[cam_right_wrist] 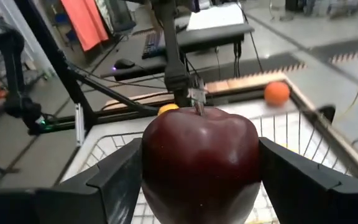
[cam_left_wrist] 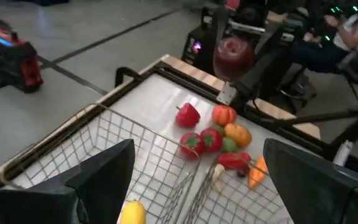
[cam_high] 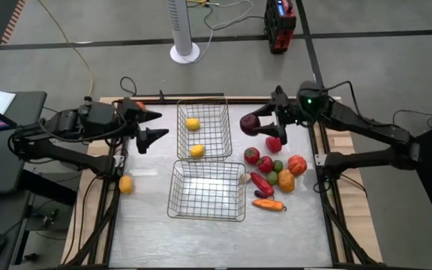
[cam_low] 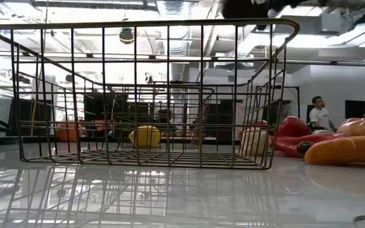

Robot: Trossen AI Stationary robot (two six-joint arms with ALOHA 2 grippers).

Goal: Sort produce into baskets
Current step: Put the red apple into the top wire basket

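We see the right gripper (cam_high: 259,124) raised just beside the far basket (cam_high: 217,112), on its right, its fingers (cam_right_wrist: 120,177) clamped on either side of a dark red apple (cam_right_wrist: 200,162) with a short stem on top. In the left wrist view the apple (cam_left_wrist: 233,55) hangs in the air above the table, clear of the rest of the produce. The left gripper (cam_high: 156,125) hovers at the far basket's left side with its two fingers (cam_left_wrist: 101,174) spread wide and nothing between them. Two yellow pieces (cam_high: 193,124) lie inside the far basket, one near its far end and one by its near wall. The near basket (cam_high: 179,196) stands just in front of it and we see no produce in it; in the low view its wire wall (cam_low: 138,95) fills most of the frame. To the right of the baskets lies the pile (cam_high: 274,174): red rounds, a green one, an orange round, a red chili (cam_high: 261,181) and a carrot (cam_high: 268,204) nearest the table's front. One more red piece (cam_high: 274,144) lies just below the right gripper, a little apart from the pile. A lone orange (cam_high: 126,184) lies on the left side of the table (cam_high: 148,232), well apart from both baskets.
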